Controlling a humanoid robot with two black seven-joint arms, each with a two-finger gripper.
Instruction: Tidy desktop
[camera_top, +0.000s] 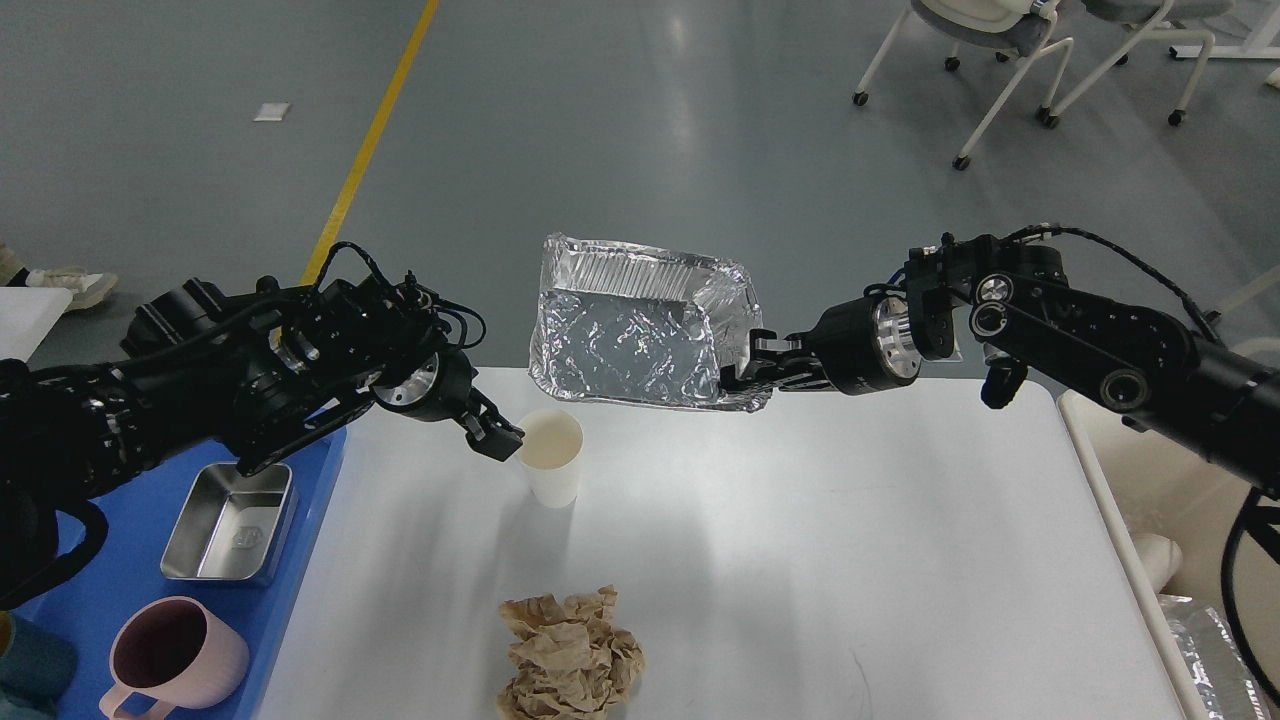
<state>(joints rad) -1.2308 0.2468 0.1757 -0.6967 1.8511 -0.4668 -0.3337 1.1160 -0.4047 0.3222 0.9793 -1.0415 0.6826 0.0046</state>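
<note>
The white desktop (820, 560) fills the lower view. My right gripper (742, 376) is shut on the right rim of a crumpled foil tray (630, 340) and holds it tilted above the desktop's far edge. A white paper cup (550, 455) stands upright below the tray's left part. My left gripper (497, 440) is just left of the cup's rim; I cannot tell how far apart its fingers are. A crumpled brown paper ball (570, 655) lies near the front edge.
A blue tray (120, 570) at the left holds a steel box (230, 520) and a pink mug (175, 660). A cream bin (1160, 500) stands off the right edge. White chairs (1010, 60) stand far back.
</note>
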